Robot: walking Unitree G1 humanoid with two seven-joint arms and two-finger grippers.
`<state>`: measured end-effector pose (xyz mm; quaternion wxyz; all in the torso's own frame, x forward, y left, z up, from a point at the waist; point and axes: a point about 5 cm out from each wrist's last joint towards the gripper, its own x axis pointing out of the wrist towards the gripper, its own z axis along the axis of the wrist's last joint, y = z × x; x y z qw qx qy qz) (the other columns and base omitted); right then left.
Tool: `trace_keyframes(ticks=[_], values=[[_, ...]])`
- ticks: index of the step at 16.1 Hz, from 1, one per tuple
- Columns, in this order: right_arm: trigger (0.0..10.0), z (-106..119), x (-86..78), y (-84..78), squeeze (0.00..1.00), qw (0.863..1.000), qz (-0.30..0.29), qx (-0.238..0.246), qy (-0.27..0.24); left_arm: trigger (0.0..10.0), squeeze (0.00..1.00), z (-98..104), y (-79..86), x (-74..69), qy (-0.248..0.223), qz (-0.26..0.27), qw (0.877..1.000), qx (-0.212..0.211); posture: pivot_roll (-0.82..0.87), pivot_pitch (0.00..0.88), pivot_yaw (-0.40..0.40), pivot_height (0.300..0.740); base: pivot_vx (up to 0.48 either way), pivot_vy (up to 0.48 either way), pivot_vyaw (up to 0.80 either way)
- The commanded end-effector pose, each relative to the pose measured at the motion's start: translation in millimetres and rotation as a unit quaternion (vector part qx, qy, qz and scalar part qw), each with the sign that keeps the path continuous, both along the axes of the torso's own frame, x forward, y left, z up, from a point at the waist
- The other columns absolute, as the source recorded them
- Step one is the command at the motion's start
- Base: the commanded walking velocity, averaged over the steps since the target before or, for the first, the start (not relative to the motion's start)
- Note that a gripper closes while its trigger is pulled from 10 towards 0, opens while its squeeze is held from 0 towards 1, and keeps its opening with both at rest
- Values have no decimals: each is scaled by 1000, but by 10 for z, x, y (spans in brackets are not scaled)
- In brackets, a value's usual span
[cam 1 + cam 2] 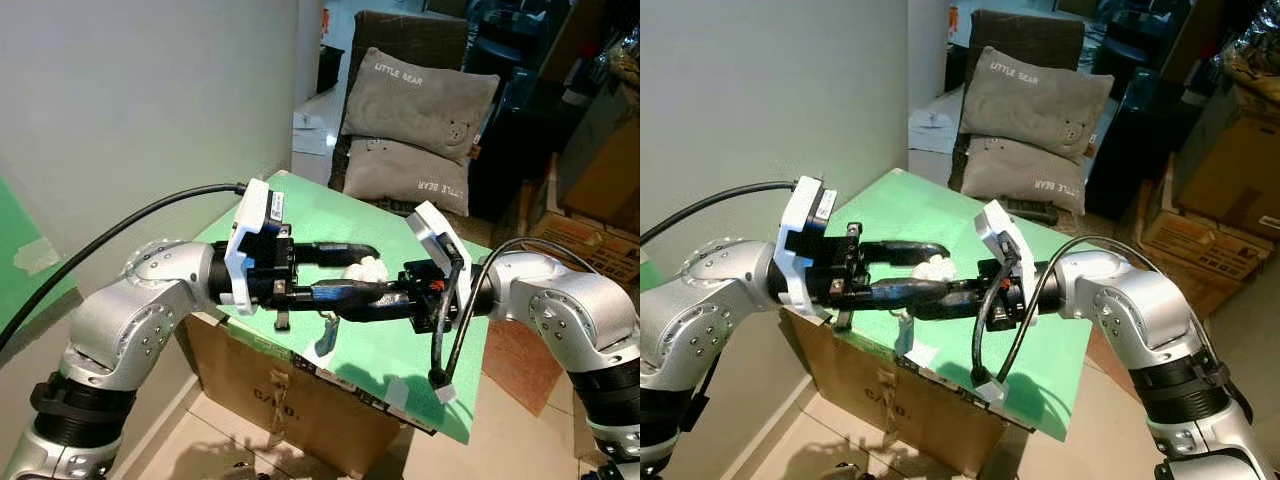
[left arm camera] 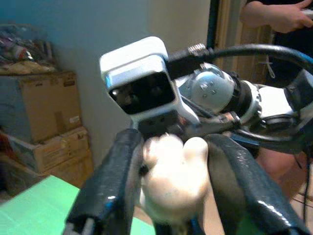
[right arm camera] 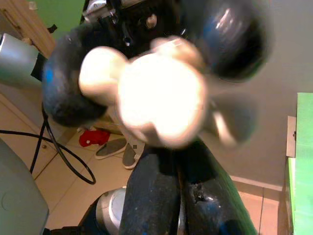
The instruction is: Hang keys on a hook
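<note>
I held both arms over the green worktop (image 1: 400, 350). My right pincer (image 3: 168, 161) was clamped shut on the keys' white charm (image 1: 366, 269), which sat between the spread fingers of my open left pincer (image 1: 372, 268). No hook at twelve o'clock; hanging remained undone.

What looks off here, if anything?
No hook can be seen near the end effectors. The white charm is held in midair above the green board, with the left end effector and right end effector meeting fingertip to fingertip around it, like a handover.
</note>
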<state>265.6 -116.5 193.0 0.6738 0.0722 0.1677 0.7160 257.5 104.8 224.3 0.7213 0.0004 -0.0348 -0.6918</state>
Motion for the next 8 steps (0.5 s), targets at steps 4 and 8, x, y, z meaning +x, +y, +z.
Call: trace_keyframes(ticks=[4,8], values=[[0,-6,31,-24,0,1000,-15,-4,-5,10000,1000,80,-18,57,-18,19,1000,-8,49,0,-54,740,0,0,0],[0,-60,33,-29,0,1000,-23,-5,7,10000,1000,104,65,233,-19,100,995,-25,49,0,-54,740,0,0,0]])
